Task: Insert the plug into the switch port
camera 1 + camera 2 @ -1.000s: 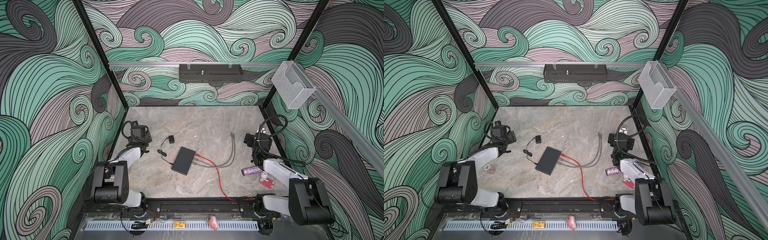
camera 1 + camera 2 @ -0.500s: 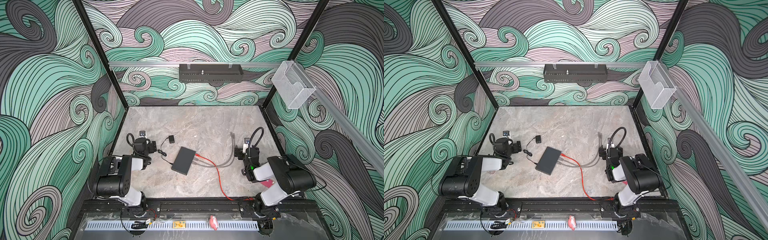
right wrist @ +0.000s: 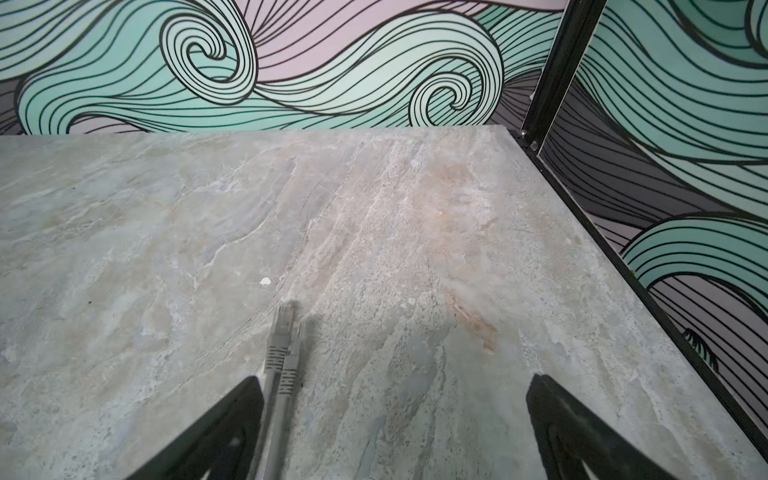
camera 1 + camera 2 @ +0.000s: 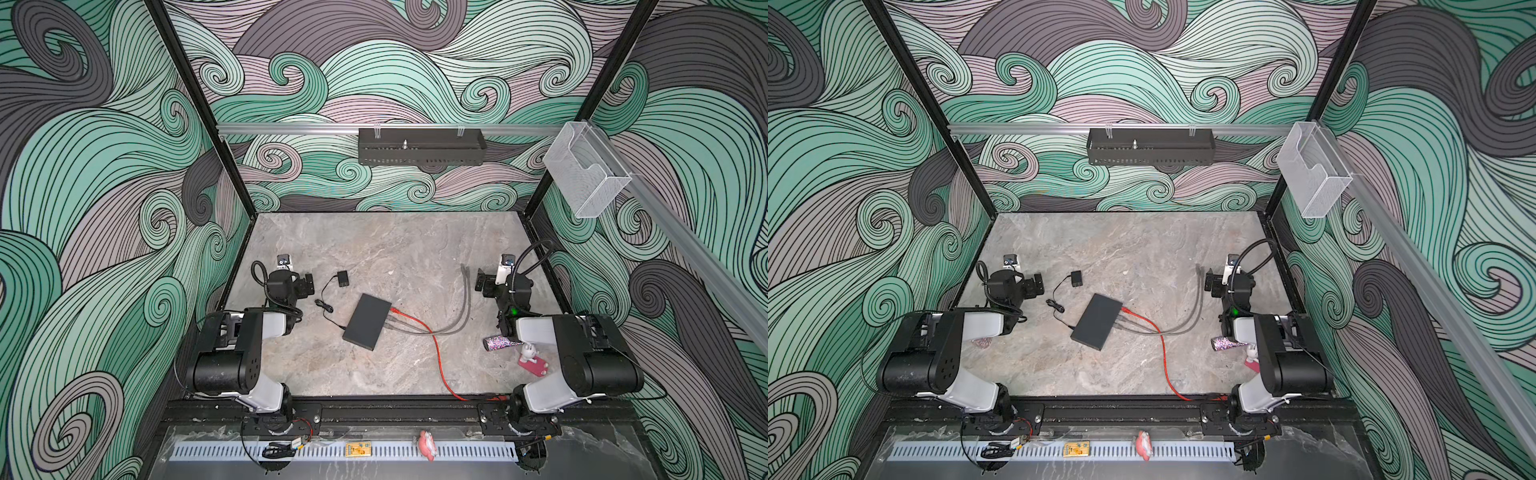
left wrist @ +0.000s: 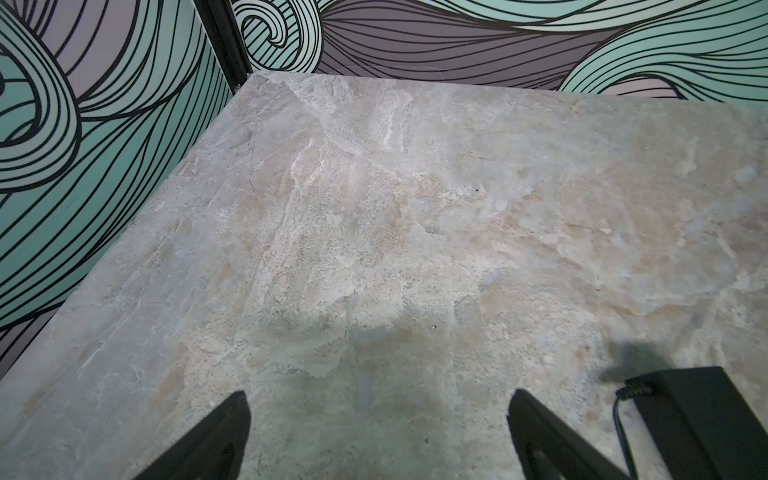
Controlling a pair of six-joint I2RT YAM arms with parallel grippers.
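Observation:
The switch [image 4: 368, 321] [image 4: 1097, 321], a flat black box, lies near the table's middle in both top views. A red cable [image 4: 434, 340] and two grey cables [image 4: 459, 316] meet its right edge. The grey cables' free ends, two grey plugs [image 3: 284, 328] [image 4: 464, 271], lie side by side on the table. My right gripper [image 3: 395, 384] [image 4: 482, 286] is open just right of them, and the cables run beside one finger [image 3: 232, 415]. My left gripper [image 5: 379, 401] [image 4: 308, 284] is open over bare table, left of the switch.
A small black adapter cube [image 4: 342, 277] [image 5: 702, 419] with a thin cord lies close to the left gripper. A glittery tube [image 4: 500, 343] and a pink toy [image 4: 532, 365] sit by the right arm. A black tray [image 4: 422, 146] and a clear holder [image 4: 584, 174] hang on the walls.
Both arms have shifted a little, and the grippers are still near the side walls. The switch and cables have not moved.

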